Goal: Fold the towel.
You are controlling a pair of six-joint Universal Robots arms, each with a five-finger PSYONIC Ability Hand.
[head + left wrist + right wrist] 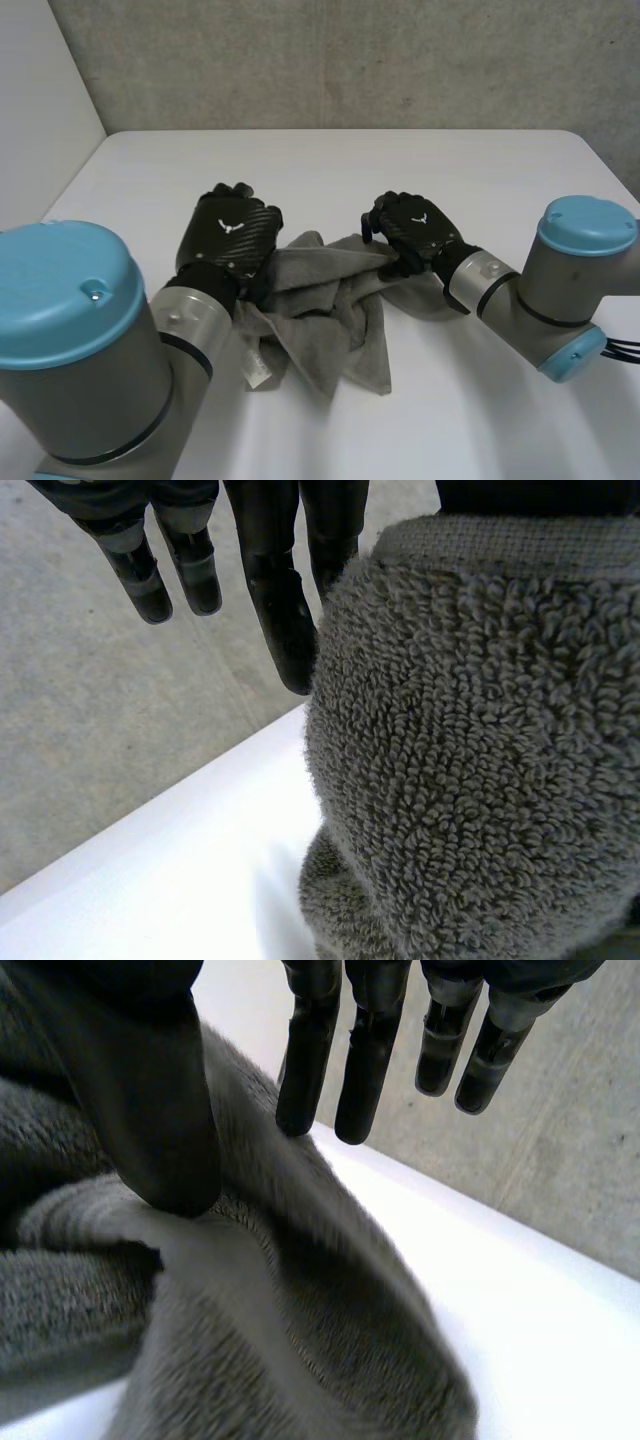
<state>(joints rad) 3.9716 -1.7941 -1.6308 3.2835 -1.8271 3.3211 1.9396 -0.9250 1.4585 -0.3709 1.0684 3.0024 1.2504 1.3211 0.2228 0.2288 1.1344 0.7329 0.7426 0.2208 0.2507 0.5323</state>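
A grey towel [330,320] lies crumpled on the white table [350,170] between my two hands. My left hand [232,235] is at the towel's left edge. In the left wrist view its straight fingers [285,610] press against a bunched fold of towel [480,760], whose hem runs up under the thumb, so the cloth is pinched there. My right hand [418,228] is at the towel's upper right corner. In the right wrist view its thumb [150,1090] rests on a fold of the towel [300,1330], while its fingers [370,1060] stand straight and clear of the cloth.
A grey concrete wall [350,60] rises behind the table's far edge. Bare white tabletop stretches beyond the towel and to its right. My two grey arms with light-blue caps come in at the near left corner and the right edge.
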